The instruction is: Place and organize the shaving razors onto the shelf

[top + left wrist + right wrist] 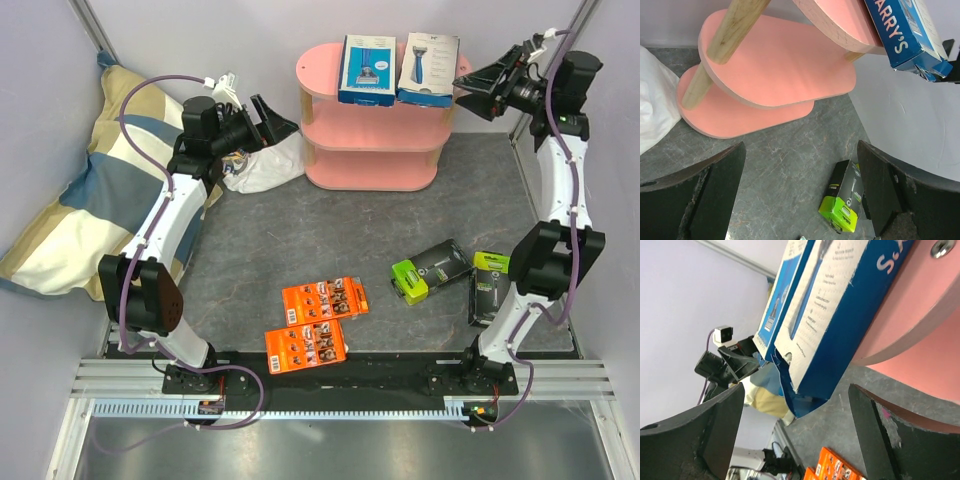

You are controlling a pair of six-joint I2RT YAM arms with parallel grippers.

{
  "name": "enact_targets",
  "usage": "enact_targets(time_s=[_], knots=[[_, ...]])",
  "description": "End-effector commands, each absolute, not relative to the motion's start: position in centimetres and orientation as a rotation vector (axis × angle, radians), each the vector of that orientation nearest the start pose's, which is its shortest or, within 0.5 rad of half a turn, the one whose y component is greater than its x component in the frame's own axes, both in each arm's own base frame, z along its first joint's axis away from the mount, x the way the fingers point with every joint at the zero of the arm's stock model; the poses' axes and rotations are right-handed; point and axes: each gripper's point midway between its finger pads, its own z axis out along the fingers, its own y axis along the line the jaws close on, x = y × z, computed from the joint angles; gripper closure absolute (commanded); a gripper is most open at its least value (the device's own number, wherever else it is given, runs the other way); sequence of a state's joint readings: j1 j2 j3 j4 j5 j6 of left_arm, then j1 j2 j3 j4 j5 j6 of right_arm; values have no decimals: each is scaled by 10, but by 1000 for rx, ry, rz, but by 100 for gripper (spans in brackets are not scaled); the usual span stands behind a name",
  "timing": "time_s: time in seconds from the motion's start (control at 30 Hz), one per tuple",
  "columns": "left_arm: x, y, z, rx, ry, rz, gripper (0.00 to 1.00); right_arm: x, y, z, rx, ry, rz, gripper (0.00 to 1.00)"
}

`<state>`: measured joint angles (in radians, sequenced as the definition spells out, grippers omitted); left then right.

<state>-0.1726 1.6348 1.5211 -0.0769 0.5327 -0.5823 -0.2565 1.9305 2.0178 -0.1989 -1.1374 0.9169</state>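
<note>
**Top view**
- Shelf (322, 72): far centre. The blue box (367, 70) and white box (428, 68) lie side by side on its top board. The two lower boards look bare.
- My left gripper (280, 118): far left of the shelf, jaws spread wide, nothing held.
- My right gripper (468, 90): just right of the white box, jaws wide, nothing held.
- Packs on the table, all well nearer than both jaws:
  - Two orange cards (324, 299) (305, 347), near centre, closer to my left base.
  - Lime-green-and-black box (432, 270), long axis slanting near-left to far-right.
  - Black box (487, 287), long axis near to far, just beside my right arm.
- Other items at far left: white bag (262, 165), pillow (70, 200).

**Left wrist view**
- Open fingers frame the table, with the lime-green-and-black box (845, 200) lying low and right between them.
- The shelf's boards (785, 65) are above, the blue box (905, 32) overhanging the top one.

**Right wrist view**
- Fingers are apart and empty.
- The white box (840, 315) sits just ahead on the shelf's top board (920, 310), apparently untouched.

**Judgement**
- The two boxes at right suit my right arm and the cards my left.
- Either must swing back and down.
</note>
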Motion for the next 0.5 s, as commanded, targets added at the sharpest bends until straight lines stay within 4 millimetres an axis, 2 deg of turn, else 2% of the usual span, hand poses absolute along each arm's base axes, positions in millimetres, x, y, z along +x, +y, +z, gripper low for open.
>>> enact_targets(time_s=[0.0,0.1,0.13,0.2,0.23,0.3,0.33,0.37,0.4,0.43,0.47], knots=[[466,-193,346,62,1820,-990,1,482,34,432,120,1766,1298,8],[466,-191,343,60,1827,-984,1,486,22,435,156,1769,1226,9],[466,-192,343,62,1828,-981,1,486,21,442,152,1755,1212,10],[466,-190,344,59,1826,-968,1,495,16,443,178,1746,1192,15],[466,-190,343,61,1828,-963,1,496,16,453,165,1727,1185,16],[467,-188,345,57,1821,-957,1,509,12,450,188,1725,1188,20],[468,-189,344,57,1826,-958,1,510,13,460,165,1704,1183,22],[469,-190,347,61,1818,-959,1,520,12,453,183,1712,1190,26],[470,-190,349,63,1815,-960,1,520,15,464,163,1690,1191,28],[470,-190,350,64,1814,-964,1,530,16,456,174,1700,1206,30],[472,-192,354,69,1809,-969,1,534,17,456,175,1696,1209,31]])
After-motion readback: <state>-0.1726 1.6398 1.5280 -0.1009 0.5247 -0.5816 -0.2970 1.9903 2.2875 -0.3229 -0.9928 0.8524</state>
